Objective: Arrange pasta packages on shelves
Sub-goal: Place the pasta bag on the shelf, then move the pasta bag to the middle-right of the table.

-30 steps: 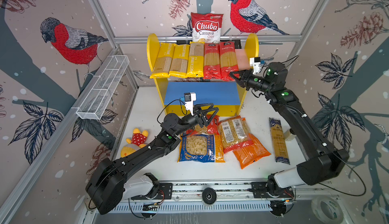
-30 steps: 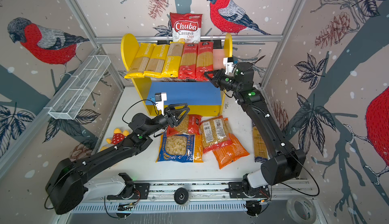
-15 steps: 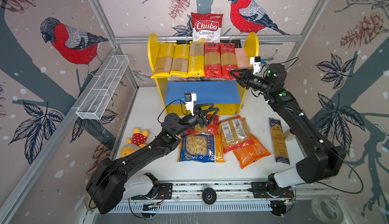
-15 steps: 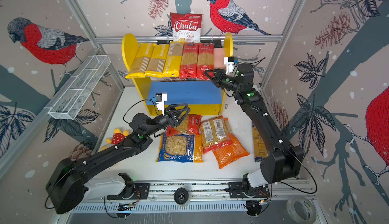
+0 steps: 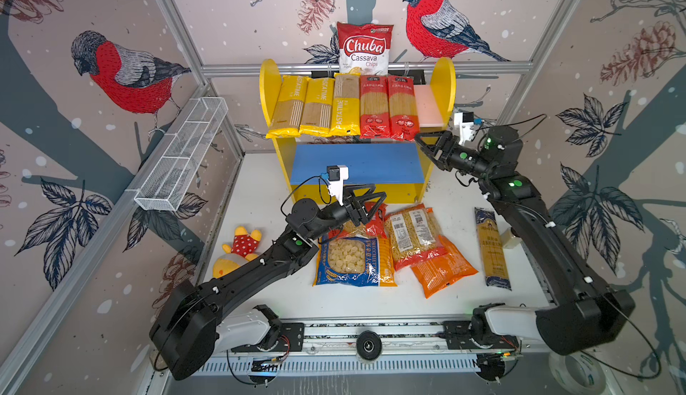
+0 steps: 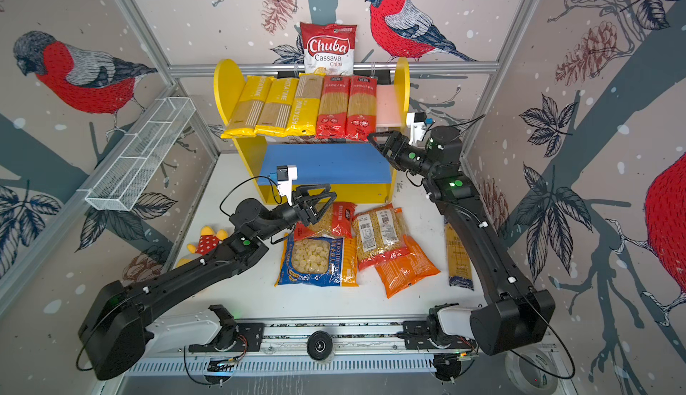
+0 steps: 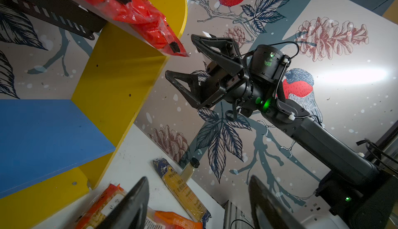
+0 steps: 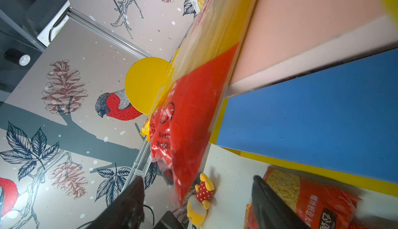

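Left gripper hung wide open and empty over the heap of short-pasta bags; the squat red bag sat right under its jaw tips, the blue bag of round pasta just below and nearer the arm's base, its long axis running left to right. Past the tips lay the red-edged macaroni bag, partly on top of the orange bag. The left arm was clearly nearer all four, so my guess was that the next pick there meant a short drop onto the squat red bag. The yellow rack stood beyond both grippers: the pink upper board carried three yellow PASTATIME packs and two red spaghetti packs side by side, long axes front to back, near ends overhanging, with one bare slot at the end nearest the right gripper. The blue lower board was bare. Right gripper was spread wide, holding nothing, just off the overhanging corner of the last red pack, apart from it in the left wrist view. The dark-blue spaghetti pack lay on the table beside the right arm, behind and below its gripper, long axis front to back; the right arm was nearer.
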Available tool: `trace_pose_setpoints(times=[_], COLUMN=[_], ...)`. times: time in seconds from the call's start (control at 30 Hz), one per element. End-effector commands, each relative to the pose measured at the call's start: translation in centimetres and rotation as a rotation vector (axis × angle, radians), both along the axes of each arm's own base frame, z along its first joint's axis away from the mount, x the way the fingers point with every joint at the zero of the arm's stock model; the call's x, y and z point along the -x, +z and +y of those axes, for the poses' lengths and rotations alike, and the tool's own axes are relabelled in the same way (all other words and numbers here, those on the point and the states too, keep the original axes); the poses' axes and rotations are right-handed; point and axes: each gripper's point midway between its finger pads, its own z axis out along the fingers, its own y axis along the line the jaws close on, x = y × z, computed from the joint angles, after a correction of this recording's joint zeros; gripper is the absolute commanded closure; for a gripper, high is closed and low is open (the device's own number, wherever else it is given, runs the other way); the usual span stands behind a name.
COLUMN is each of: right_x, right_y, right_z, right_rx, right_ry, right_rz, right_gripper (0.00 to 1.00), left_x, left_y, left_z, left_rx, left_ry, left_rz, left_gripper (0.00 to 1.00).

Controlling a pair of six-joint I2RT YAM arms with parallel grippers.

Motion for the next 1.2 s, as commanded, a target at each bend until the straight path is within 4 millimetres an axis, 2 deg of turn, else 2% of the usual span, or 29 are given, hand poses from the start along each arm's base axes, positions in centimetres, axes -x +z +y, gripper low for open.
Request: trace_pose_setpoints(times=[0.0,0.13,0.23,0.3,0.4,0.47,0.53,0.63,0.77,0.87,0.97,1.07,1.17], right_x=[2.3,5.8,8.2,9.3,10.1,10.2,9.9,8.5,7.0,6.0,5.1,4.3,4.5], right_y=[-0.3,0.4,-0.8,-3.3,-8.6,-12.4,-15.2,-21.0,-28.0,-30.1,-31.1,-31.8,-32.8], right_z=[-0.3,-0.4,-0.3,-0.2,-0.3,-0.8,-1.8,-4.9,-12.2,-17.0,-20.6,-23.7,-26.4], right_rx=[0.053,0.087,0.133,0.153,0.185,0.214,0.252,0.357,0.55,0.645,0.674,0.727,0.778], right_ry=[0.052,0.108,0.157,0.182,0.184,0.144,0.09,-0.068,-0.37,-0.568,-0.739,-0.876,-0.994], right_rz=[-0.071,-0.157,-0.192,-0.166,-0.065,0.009,0.057,0.223,0.494,0.593,0.628,0.639,0.683], right_gripper=[0.16,0.08,0.08,0.09,0.11,0.13,0.14,0.16,0.16,0.12,0.1,0.07,0.05], left_x=[-0.1,0.5,0.9,1.1,1.3,1.2,0.7,-0.1,-0.1,0.2,0.6,0.9,1.0], left_y=[-0.5,-1.9,-3.3,-4.4,-6.4,-7.7,-9.2,-11.8,-13.5,-14.1,-14.5,-14.5,-14.4], left_z=[-0.2,-1.6,-2.9,-3.9,-5.3,-6.1,-6.5,-7.0,-8.0,-8.9,-9.5,-9.8,-9.7], left_rx=[-0.084,-0.2,-0.28,-0.332,-0.397,-0.435,-0.479,-0.54,-0.522,-0.489,-0.464,-0.445,-0.441], left_ry=[0.059,0.107,0.133,0.143,0.15,0.169,0.193,0.205,0.17,0.135,0.106,0.087,0.083], left_rz=[-0.064,-0.117,-0.155,-0.174,-0.19,-0.199,-0.183,-0.138,-0.089,-0.057,-0.034,-0.024,-0.032], left_gripper=[0.28,0.28,0.28,0.28,0.28,0.27,0.27,0.27,0.27,0.27,0.27,0.27,0.27])
